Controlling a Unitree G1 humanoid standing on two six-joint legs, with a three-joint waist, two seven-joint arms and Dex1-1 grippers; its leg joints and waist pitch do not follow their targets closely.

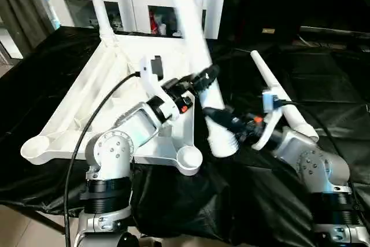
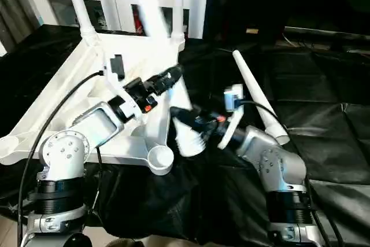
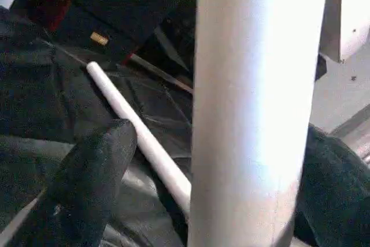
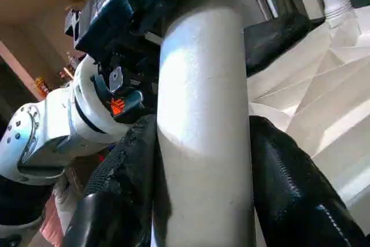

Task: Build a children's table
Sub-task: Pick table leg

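Table top (image 1: pixel 110 93) lies upside down on black-draped worktop (image 1: pixel 324 79), ribbed underside up. Two legs (image 1: pixel 98 4) stand upright in top's far corner sockets. Near corner socket (image 1: pixel 189 159) of top empty. Third leg (image 1: pixel 193 44) leans tilted over top's right edge, lower end just right of near socket. Right pincer (image 4: pixel 202 160) pinches this leg near lower end, fingers (image 4: pixel 289 172) on both sides. Left pincer (image 1: pixel 207 77) spread wide around same leg higher up; touch unclear. Fourth leg (image 1: pixel 280 93) lies loose on cloth, right of top. White cabinet (image 1: pixel 144 1) behind top.
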